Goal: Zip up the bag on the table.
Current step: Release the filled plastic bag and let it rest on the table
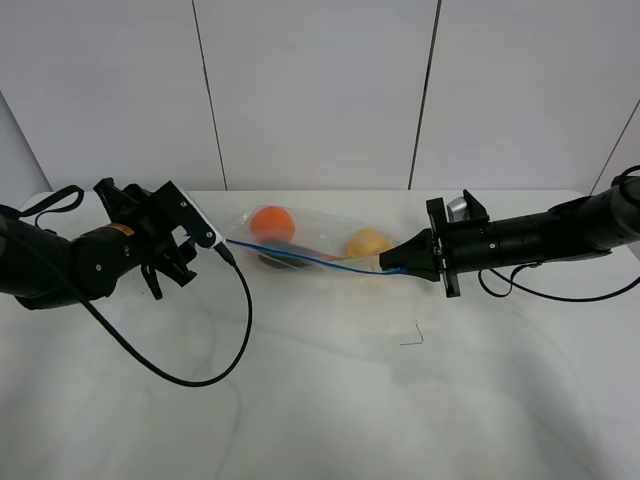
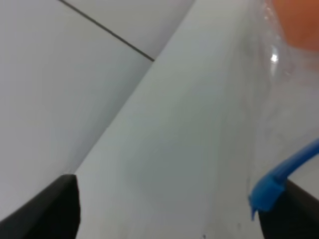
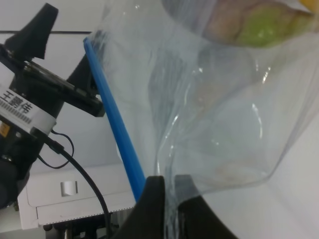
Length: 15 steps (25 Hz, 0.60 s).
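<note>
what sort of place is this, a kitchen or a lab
Probably a robot lab or test bench: plain white table, white panelled wall, black left arm and right arm at a clear bag.

The left wrist view is blurred: the left pincer (image 2: 177,211) shows only as two dark finger stubs cut by the edge, and the orange fruit (image 2: 299,22) in the bag (image 2: 279,89) and the blue zip strip (image 2: 291,167) both run out of the picture. In the right wrist view the bag's corner is hidden between the fingers of the right pincer (image 3: 168,199), and the greenish produce (image 3: 259,27) is cropped. From high up, a tiny dark mark (image 1: 413,338) on the table (image 1: 320,420) is too small to identify.
</note>
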Tool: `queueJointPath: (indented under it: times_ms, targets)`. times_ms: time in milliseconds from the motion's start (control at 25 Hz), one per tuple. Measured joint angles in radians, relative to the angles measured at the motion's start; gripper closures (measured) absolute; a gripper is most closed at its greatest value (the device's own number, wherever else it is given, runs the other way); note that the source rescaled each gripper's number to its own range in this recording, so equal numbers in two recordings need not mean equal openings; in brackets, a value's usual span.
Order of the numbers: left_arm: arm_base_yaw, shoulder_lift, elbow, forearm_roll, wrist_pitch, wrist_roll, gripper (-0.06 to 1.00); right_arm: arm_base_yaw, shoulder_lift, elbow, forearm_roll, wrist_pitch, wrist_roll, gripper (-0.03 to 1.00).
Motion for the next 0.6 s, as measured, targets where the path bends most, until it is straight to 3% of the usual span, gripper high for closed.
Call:
queueJointPath:
  times_ms: [200,360,480,600]
  targets:
    - [0.045,0.000,0.000,-0.101,-0.077,-0.117,-0.06,0.000,0.000,0.000,-0.001,0.000,0.000,0.97]
    - [0.101,-0.011,0.001,-0.076,-0.080,-0.274,-0.06,0.000,0.000,0.000,-0.001,0.000,0.000,0.97]
    - [0.143,-0.045,-0.016,-0.035,0.050,-0.427,-0.06,0.000,0.000,0.000,-0.001,0.000,0.003,0.97]
    - [0.198,-0.085,-0.084,-0.027,0.345,-0.505,-0.06,0.000,0.000,0.000,-0.001,0.000,0.004,0.97]
